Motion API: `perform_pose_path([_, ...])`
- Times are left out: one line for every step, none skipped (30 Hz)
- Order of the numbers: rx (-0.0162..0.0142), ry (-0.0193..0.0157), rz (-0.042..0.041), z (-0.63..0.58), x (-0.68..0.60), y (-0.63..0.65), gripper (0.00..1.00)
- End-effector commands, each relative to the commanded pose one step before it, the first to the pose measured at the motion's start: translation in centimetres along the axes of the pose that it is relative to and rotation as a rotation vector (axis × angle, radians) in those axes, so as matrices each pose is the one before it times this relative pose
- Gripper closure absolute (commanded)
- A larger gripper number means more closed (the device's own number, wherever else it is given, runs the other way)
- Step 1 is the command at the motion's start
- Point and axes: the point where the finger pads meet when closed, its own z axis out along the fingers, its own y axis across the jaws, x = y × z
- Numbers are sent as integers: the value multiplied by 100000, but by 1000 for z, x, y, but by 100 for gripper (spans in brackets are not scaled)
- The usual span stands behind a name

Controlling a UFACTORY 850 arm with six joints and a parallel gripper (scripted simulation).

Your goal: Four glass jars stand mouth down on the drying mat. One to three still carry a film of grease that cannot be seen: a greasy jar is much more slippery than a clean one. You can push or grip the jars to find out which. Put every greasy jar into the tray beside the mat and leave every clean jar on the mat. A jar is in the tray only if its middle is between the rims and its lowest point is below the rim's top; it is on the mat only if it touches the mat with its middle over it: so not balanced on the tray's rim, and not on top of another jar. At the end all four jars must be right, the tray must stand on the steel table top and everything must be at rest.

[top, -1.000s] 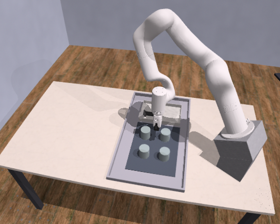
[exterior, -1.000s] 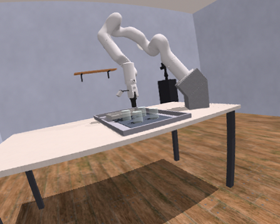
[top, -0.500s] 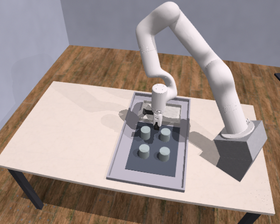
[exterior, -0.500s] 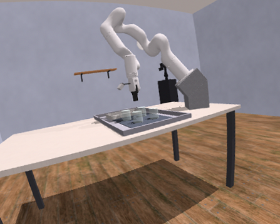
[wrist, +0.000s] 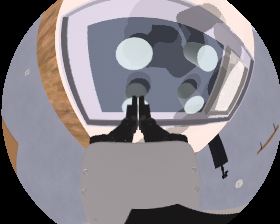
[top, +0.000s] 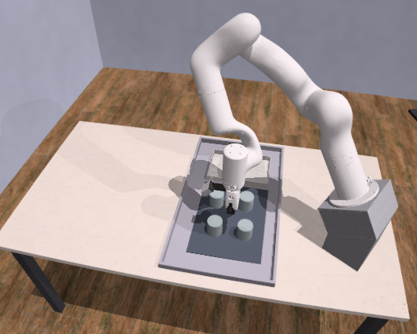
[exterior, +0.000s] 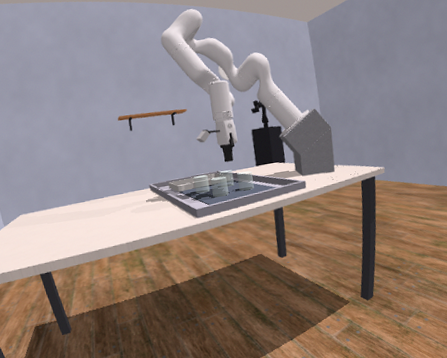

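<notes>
The one arm (top: 212, 90) (exterior: 189, 62) arches up from its angled base and drops its wrist upright, so the hand (top: 230, 210) (exterior: 229, 159) (wrist: 138, 103) points straight down above the mat (top: 227, 248) (wrist: 107, 90), clenched on nothing. Four jars stand mouth down, apart, on that one mat: two nearer the single tray (top: 212, 172) (exterior: 181, 188) (wrist: 212, 111), two farther from it. The tray sits just beside the mat, on the tabletop (top: 176, 251).

4 jars (top: 215, 226) (exterior: 219, 187) (wrist: 134, 53) on mat (top: 223, 251) (exterior: 211, 199) (wrist: 107, 75) (2 rows of 2), tray (top: 255, 180) (exterior: 181, 188) (wrist: 216, 90) beside mat.
</notes>
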Motion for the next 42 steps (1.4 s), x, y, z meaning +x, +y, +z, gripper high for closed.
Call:
perform_pose_path([-611, -176, 201, 602, 157, -807, 100])
perform_pose_path([0, 0, 0, 478, 0, 0, 100])
perform_pose_path([0, 0, 0, 477, 0, 0, 100])
perform_pose_path([0, 0, 0, 478, 0, 0, 100])
perform_pose_path([0, 0, 0, 477, 0, 0, 100])
perform_pose_path([0, 0, 0, 478, 0, 0, 100])
perform_pose_path([0, 0, 0, 477, 0, 0, 100])
perform_pose_path([0, 0, 0, 478, 0, 0, 100])
perform_pose_path([0, 0, 0, 477, 0, 0, 100])
perform_pose_path([0, 0, 0, 478, 0, 0, 100])
perform_pose_path([0, 0, 0, 477, 0, 0, 100])
perform_pose_path([0, 0, 0, 478, 0, 0, 100])
perform_pose_path([0, 0, 0, 477, 0, 0, 100])
perform_pose_path([0, 0, 0, 478, 0, 0, 100])
perform_pose_path([0, 0, 0, 477, 0, 0, 100])
perform_pose_path([0, 0, 0, 0, 0, 0, 100])
perform_pose_path([0, 0, 0, 0, 0, 0, 100])
perform_pose_path([0, 0, 0, 478, 0, 0, 100])
perform_pose_path([0, 0, 0, 0, 0, 0, 100])
perform_pose_path([0, 0, 0, 0, 0, 0, 100])
perform_pose_path([0, 0, 0, 0, 0, 0, 100])
perform_pose_path([0, 0, 0, 0, 0, 0, 100])
perform_pose_path([0, 0, 0, 0, 0, 0, 100])
perform_pose_path([0, 0, 0, 0, 0, 0, 100])
perform_pose_path([0, 0, 0, 0, 0, 0, 100])
perform_pose_path([0, 0, 0, 0, 13, 0, 100])
perform_pose_path([0, 0, 0, 0, 13, 0, 100])
perform_pose_path([0, 0, 0, 0, 13, 0, 100])
perform_pose_path([0, 0, 0, 0, 13, 0, 100])
perform_pose_path([0, 0, 0, 0, 13, 0, 100])
perform_pose_path([0, 0, 0, 0, 13, 0, 100])
perform_pose_path([0, 0, 0, 0, 13, 0, 100])
perform_pose_path([0, 0, 0, 0, 0, 0, 100])
perform_pose_path([0, 0, 0, 0, 0, 0, 100])
perform_pose_path([0, 0, 0, 0, 13, 0, 100])
perform_pose_path([0, 0, 0, 0, 13, 0, 100])
perform_pose_path([0, 0, 0, 0, 13, 0, 100])
perform_pose_path([0, 0, 0, 0, 13, 0, 100])
perform_pose_path([0, 0, 0, 0, 13, 0, 100])
perform_pose_path([0, 0, 0, 0, 13, 0, 100])
perform_pose_path([0, 0, 0, 0, 13, 0, 100])
perform_pose_path([0, 0, 0, 0, 13, 0, 100])
